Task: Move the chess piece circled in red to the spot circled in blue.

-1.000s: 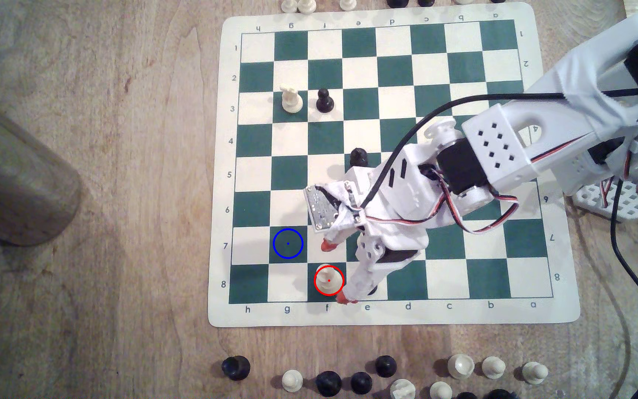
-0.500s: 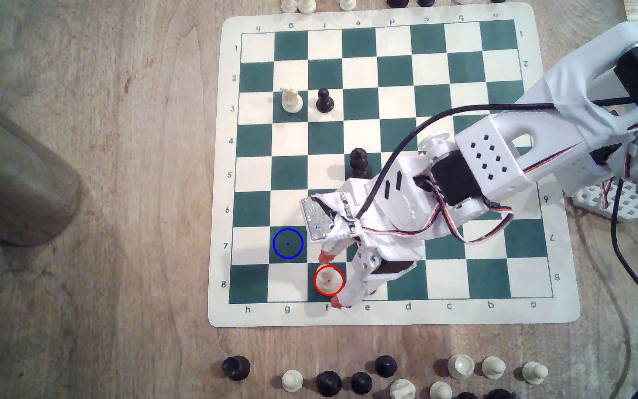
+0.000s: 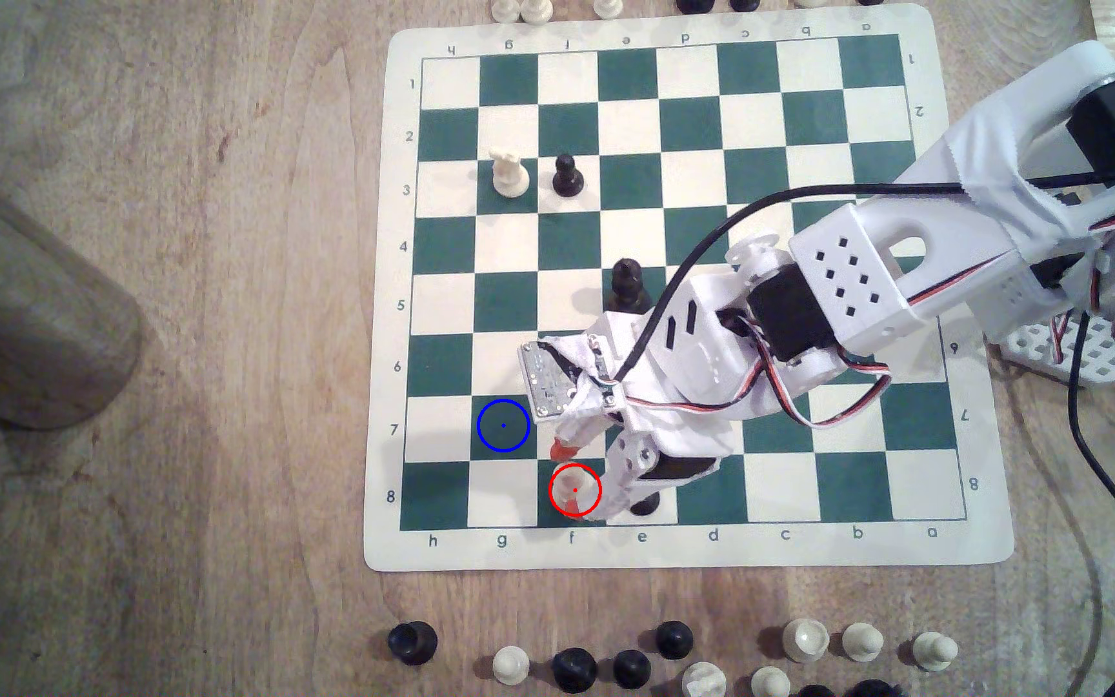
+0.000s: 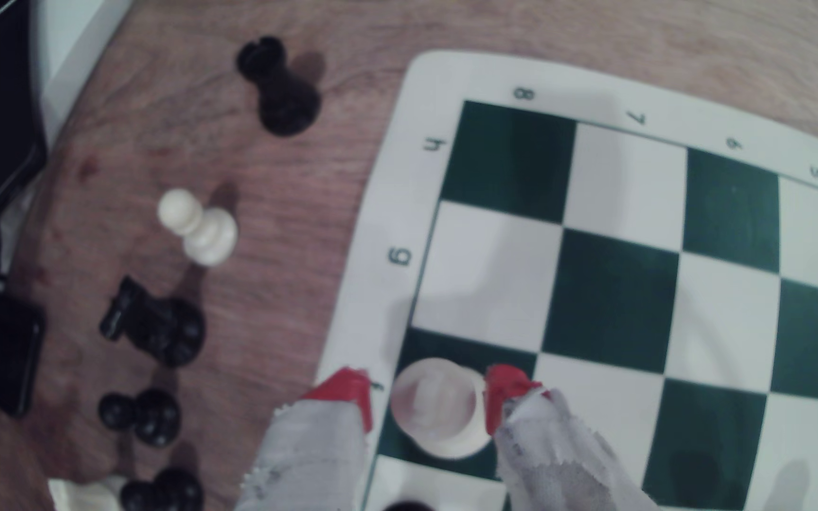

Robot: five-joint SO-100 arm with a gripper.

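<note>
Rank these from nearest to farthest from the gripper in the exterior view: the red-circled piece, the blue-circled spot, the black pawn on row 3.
1. Red-circled piece: between the fingertips of the gripper, on f8.
2. Blue-circled spot: the next square diagonally, toward the exterior view's left.
3. Black pawn: far up the board, on row 3.

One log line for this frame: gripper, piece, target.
gripper: open, red tips either side of piece | cream-white round-topped chess piece: upright on red-ringed green square, not clamped | blue-ringed dark green square: vacant
</note>
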